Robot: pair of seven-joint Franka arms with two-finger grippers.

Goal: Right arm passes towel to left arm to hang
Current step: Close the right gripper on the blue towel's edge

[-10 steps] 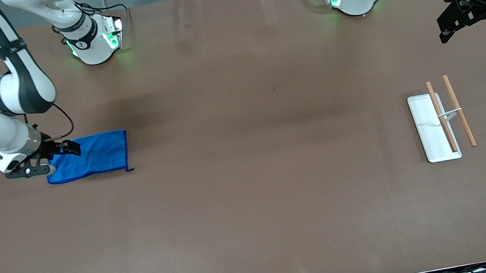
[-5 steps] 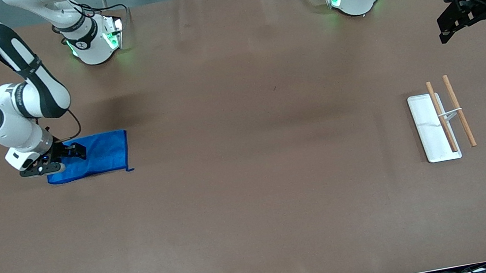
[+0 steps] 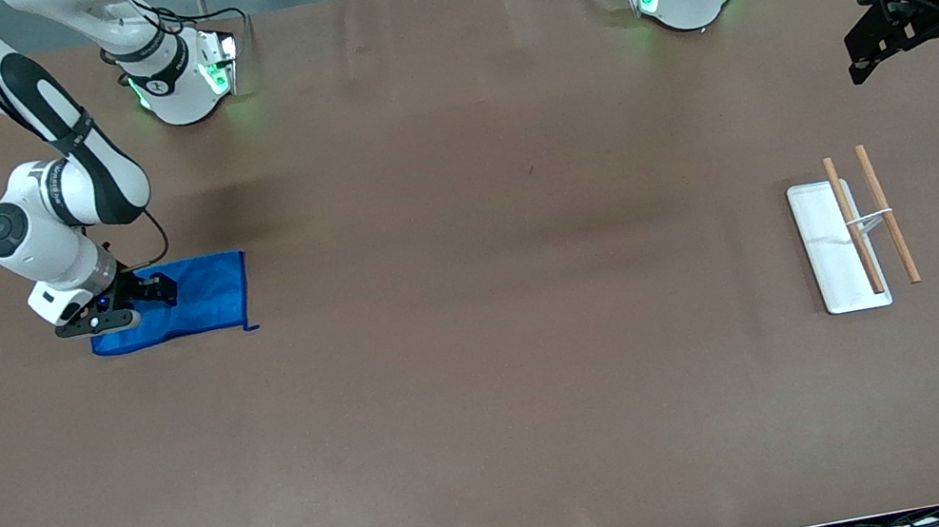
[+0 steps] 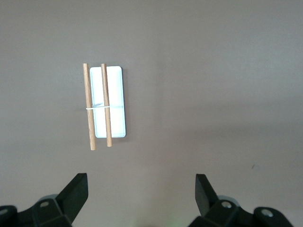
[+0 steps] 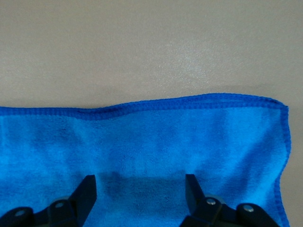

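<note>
Brown table (image 3: 493,395): towel (image 3: 196,302), white rack (image 3: 835,257) well apart

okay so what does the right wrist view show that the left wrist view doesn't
Only the right wrist view shows the towel: bright blue cloth lying flat, its stitched hem running across, with the right gripper down at the cloth, fingers apart, cloth between them.

Only the left wrist view shows the white tray with two wooden rods tied together by a white band, one rod lying over the tray, one beside it. The left gripper hangs open over bare table, waiting.

Both show the brown table and a pair of black fingers spread apart.
</note>
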